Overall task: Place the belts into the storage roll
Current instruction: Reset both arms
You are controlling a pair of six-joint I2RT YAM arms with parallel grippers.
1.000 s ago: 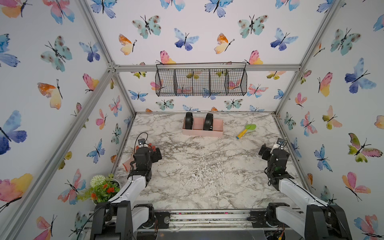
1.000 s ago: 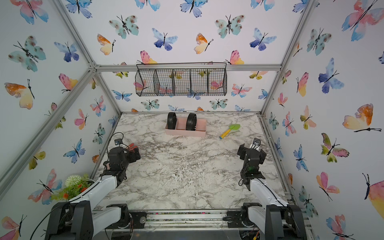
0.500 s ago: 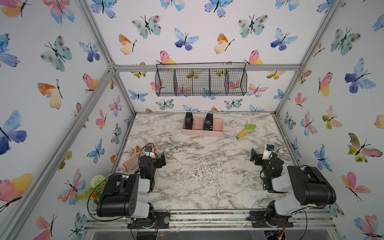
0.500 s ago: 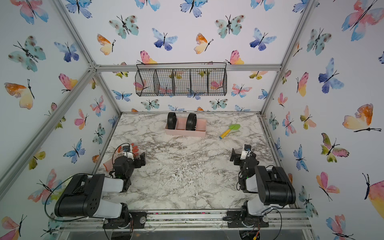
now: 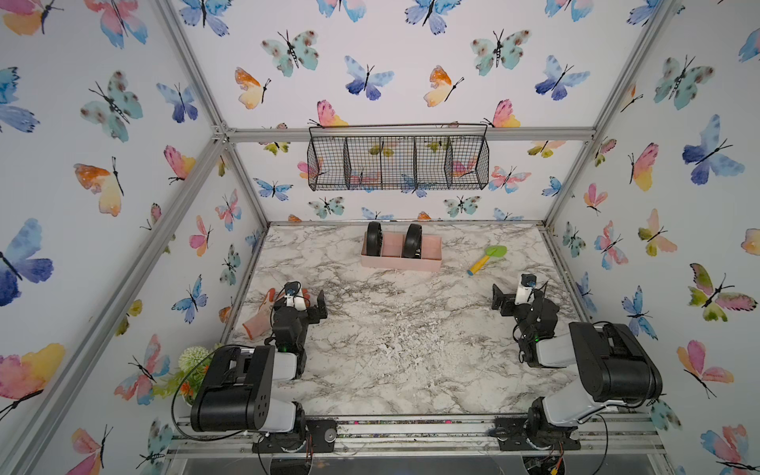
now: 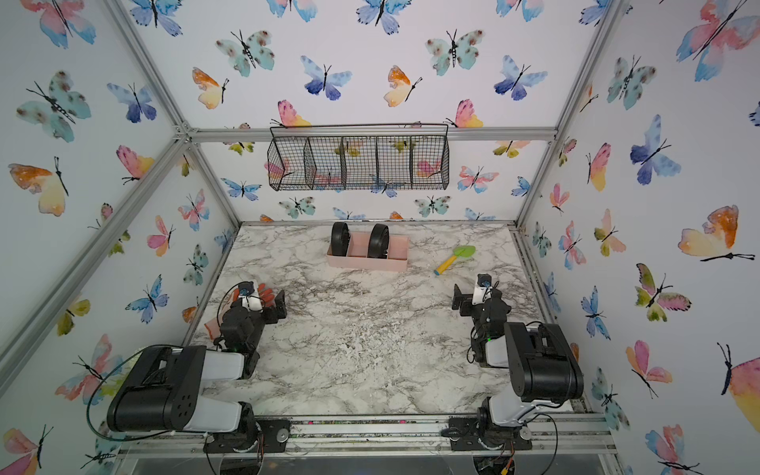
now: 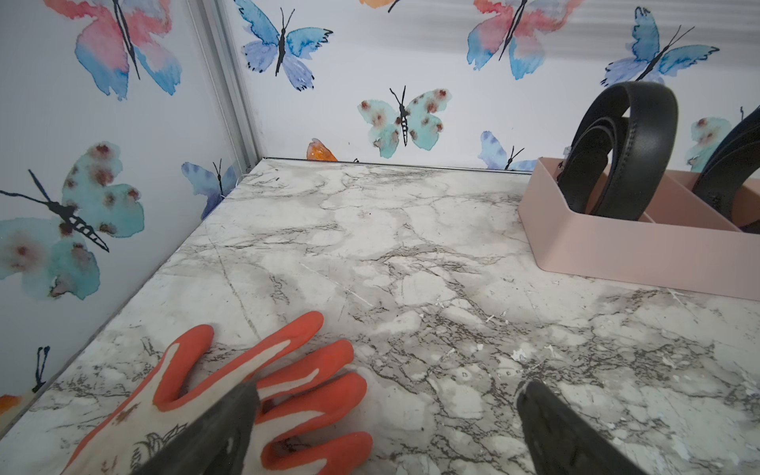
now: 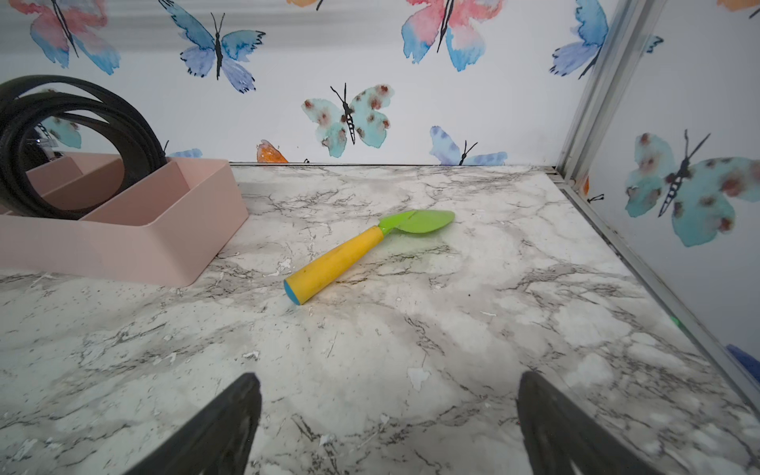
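While both arms sit folded low at the near edge of the table (image 5: 395, 362), a small bunch of artificial flowers (image 5: 193, 357) stands beside the left arm's base. Slightly farther in, the left fingers (image 7: 218, 432) are spread wide and grip nothing. In the left wrist view one of them overlaps an orange and white work glove (image 7: 329, 357) that lies flat on the table by its left edge; whether it touches the glove cannot be told. The right fingers (image 8: 222, 427) are likewise spread wide, with only bare marble between them, near the table's right edge. Beyond them a toy shovel (image 8: 341, 259) with a green blade and a yellow handle lies on the table, near the right end of the storage roll (image 5: 401, 265) but apart from it. The storage roll, a pale pink tray, sits close to the back wall, roughly centred. One belt (image 5: 373, 242) stands coiled on edge in the compartment at the tray's left end, and the other belt (image 5: 412, 243) stands the same way in the third compartment from that end. Both coils rise above the tray's rim. Higher up, a black wire basket (image 5: 398, 164) hangs on the back wall.
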